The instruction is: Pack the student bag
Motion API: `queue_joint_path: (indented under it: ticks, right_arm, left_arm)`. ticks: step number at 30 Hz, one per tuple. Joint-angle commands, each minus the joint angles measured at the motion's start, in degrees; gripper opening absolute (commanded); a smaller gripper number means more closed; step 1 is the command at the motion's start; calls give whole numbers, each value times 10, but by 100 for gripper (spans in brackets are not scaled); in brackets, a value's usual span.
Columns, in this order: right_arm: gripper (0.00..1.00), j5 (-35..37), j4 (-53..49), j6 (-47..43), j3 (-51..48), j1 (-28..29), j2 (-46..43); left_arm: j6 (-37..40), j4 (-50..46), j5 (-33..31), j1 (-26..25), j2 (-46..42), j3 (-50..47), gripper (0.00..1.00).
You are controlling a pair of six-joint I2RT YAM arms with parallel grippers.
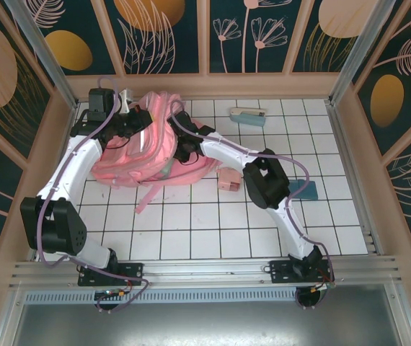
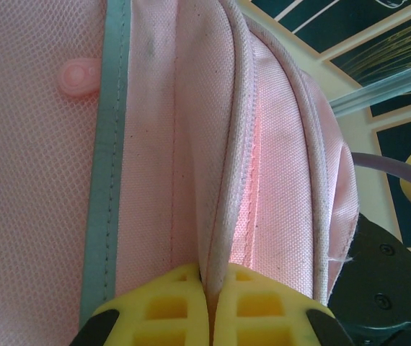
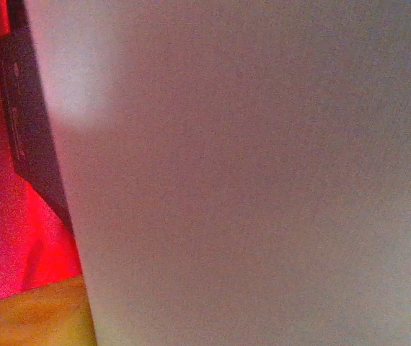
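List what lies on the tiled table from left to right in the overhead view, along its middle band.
student bag → small pink box → teal flat item, partly behind the right arm. The pale item near the far wall is left out, since it overlaps the pink box sideways.

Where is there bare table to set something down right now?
Widest bare tiles: the near strip between the arm bases, below the student bag. Also the far right corner, between the white-and-teal case and the teal pad. Crowded: around the bag, where both arms reach in, and by the small pink box beside the right arm's elbow.
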Motion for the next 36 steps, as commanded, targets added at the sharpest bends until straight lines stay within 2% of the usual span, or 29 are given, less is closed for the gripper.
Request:
queue_joint_path:
  ticks: [1,3,5,18,30,36]
  right_arm:
    - [81,-7,-43,-14,14,16,4]
    - [87,4,-47,-22,6,13,-11]
    - [98,11,-43,-27,-10,9,-30]
    - [99,74,-43,-48,-158,-26,-190]
    - [93,170,-81,-54,-385,-96,-374]
    - [93,191,-106,-61,-474,-100,-416]
  left_arm:
    - [-7,61,39,-4,-33,11,0]
    - [-7,61,39,-4,-32,8,0]
    - [-6,62,38,-4,-32,7,0]
    - [9,57,34,-4,-31,0,0]
    - [31,50,69,-4,-20,-19,0]
    - [38,49,76,-4,-16,-21,0]
